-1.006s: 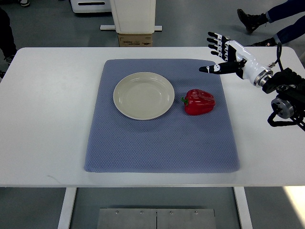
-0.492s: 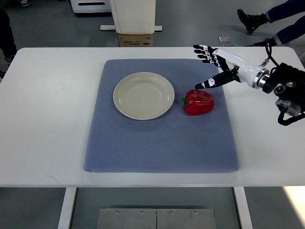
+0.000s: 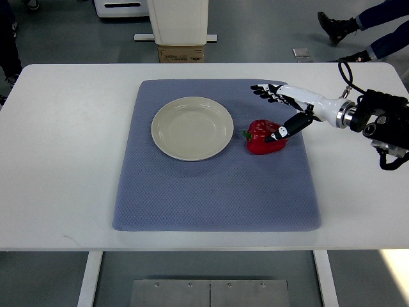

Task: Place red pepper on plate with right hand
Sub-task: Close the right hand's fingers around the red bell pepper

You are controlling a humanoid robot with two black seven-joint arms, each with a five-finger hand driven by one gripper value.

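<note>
A red pepper with a green stem lies on the blue mat, just right of the empty cream plate. My right hand reaches in from the right edge and is over the pepper's right side. Its fingers are spread above the pepper's far side and the thumb tip sits against the pepper's right top. The hand is open and holds nothing. The left arm does not show.
The mat lies on a white table. A cardboard box and a white stand are on the floor beyond the far edge. A person's legs and shoes show at the top right.
My right hand has moved left and down from above the mat's far right corner to the pepper, fingers still spread. The pepper and plate have not moved.
</note>
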